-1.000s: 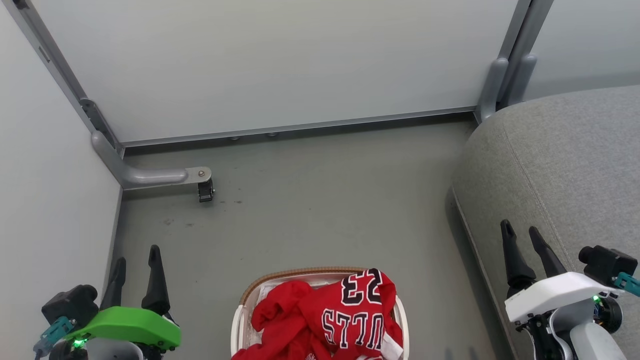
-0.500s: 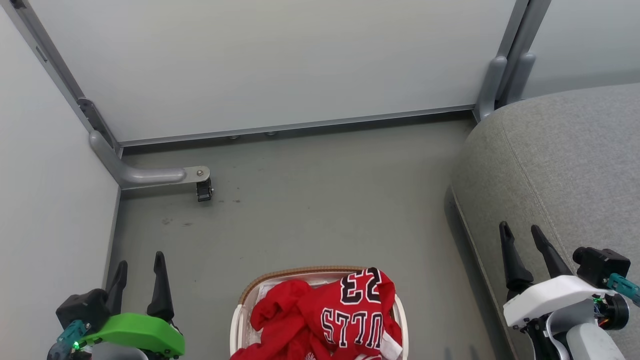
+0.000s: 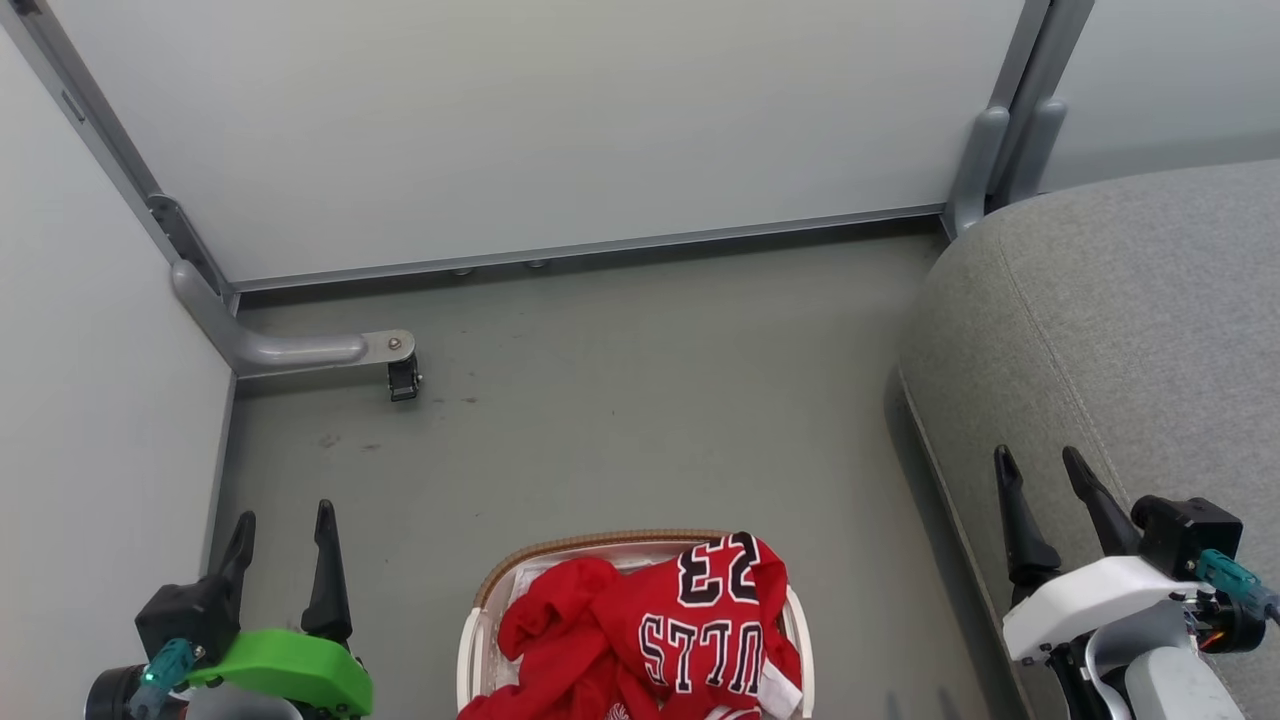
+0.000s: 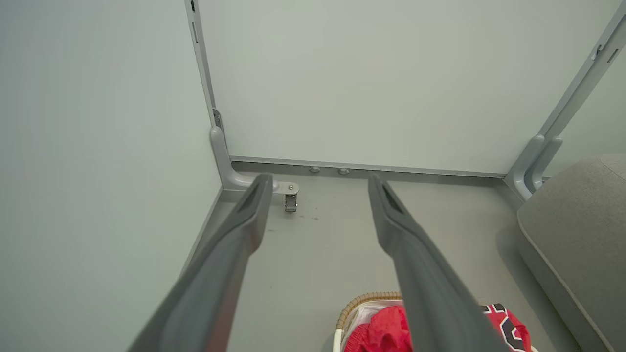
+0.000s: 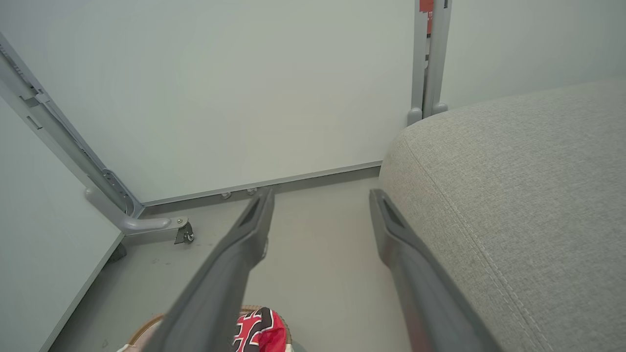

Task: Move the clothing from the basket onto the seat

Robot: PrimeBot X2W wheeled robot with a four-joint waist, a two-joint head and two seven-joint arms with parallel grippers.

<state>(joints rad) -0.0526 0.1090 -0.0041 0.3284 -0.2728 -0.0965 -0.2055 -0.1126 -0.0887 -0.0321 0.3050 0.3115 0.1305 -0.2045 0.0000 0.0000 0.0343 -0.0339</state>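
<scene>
Head view: red Bulls jersey heaped in laundry basket; left tool and right tool spread, empty. Pinching a raised fold deeply should lift it cleanly.

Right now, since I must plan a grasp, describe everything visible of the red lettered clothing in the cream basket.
The red basketball clothing is crumpled fabric with black, white-outlined "BULLS" and "23" lettering, upside down in the head view. It lies heaped in the oval cream plastic basket with brown woven rim, hiding part of that rim.
</scene>
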